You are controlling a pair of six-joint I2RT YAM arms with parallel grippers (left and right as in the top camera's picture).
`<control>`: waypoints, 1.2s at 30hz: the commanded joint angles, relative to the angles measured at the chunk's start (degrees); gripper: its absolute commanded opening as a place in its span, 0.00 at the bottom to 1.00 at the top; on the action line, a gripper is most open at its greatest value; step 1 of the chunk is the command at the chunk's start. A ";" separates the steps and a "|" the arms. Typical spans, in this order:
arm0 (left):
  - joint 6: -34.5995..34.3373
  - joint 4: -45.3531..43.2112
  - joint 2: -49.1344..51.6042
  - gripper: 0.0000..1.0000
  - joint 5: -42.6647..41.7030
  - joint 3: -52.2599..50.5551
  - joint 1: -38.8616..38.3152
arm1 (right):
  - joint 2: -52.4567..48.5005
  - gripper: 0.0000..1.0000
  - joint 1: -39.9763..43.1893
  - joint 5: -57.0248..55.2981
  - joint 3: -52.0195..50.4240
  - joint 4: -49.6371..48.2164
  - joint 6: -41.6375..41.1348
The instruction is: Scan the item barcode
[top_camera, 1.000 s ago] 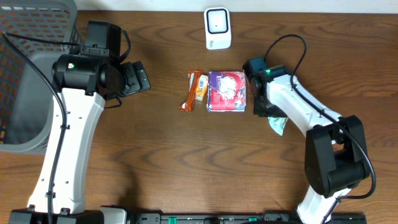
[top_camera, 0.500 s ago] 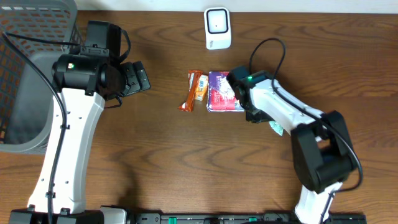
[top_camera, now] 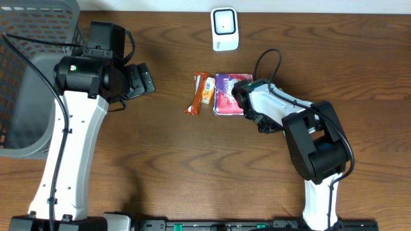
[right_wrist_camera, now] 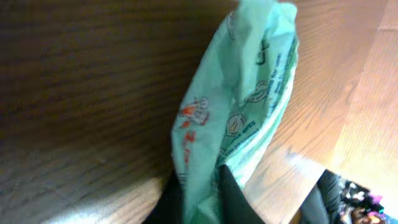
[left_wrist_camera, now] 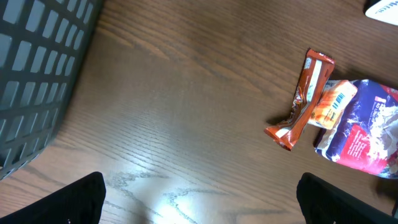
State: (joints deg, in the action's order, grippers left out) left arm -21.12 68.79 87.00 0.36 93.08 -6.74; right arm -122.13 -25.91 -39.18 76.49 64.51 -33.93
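Note:
In the right wrist view my right gripper (right_wrist_camera: 199,200) is shut on a pale green printed packet (right_wrist_camera: 242,106), which sticks out from between the dark fingers above the wood table. Overhead, that gripper (top_camera: 266,125) sits just right of a purple packet (top_camera: 228,94), and the green packet is hidden under the arm. A white scanner (top_camera: 225,29) stands at the table's far edge. My left gripper (top_camera: 142,80) hangs open, well left of the items, with nothing between its fingers (left_wrist_camera: 74,199).
An orange-brown bar (top_camera: 194,94) and a small orange packet (top_camera: 207,90) lie left of the purple packet (left_wrist_camera: 364,127). A grey mesh basket (top_camera: 26,77) fills the far left corner. The right arm's cable loops over the table.
My right arm has swung left toward the purple packet and its jaws have closed on the green packet, which no longer shows overhead. The left arm has stayed put.

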 commanded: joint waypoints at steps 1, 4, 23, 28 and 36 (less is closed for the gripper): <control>0.31 0.17 -0.52 0.98 0.55 -0.02 0.20 | -1.99 0.01 1.27 3.98 -0.28 -0.90 -0.79; 0.31 0.17 -0.52 0.98 0.55 -0.02 0.20 | -1.84 0.01 2.19 5.53 2.23 1.79 -0.79; 0.31 0.17 -0.52 0.98 0.55 -0.02 0.20 | 2.78 0.01 23.98 71.28 23.65 -0.48 23.06; 0.31 0.17 -0.52 0.98 0.55 -0.02 0.20 | 2.78 0.01 29.11 88.54 12.22 -11.82 29.57; 0.31 0.17 -0.52 0.98 0.55 -0.02 0.20 | 2.82 0.03 35.93 84.74 4.09 -10.93 30.49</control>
State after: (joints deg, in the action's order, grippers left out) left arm -21.12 68.79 87.00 0.36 93.06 -6.74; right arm -120.14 7.51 47.33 81.14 51.68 -4.95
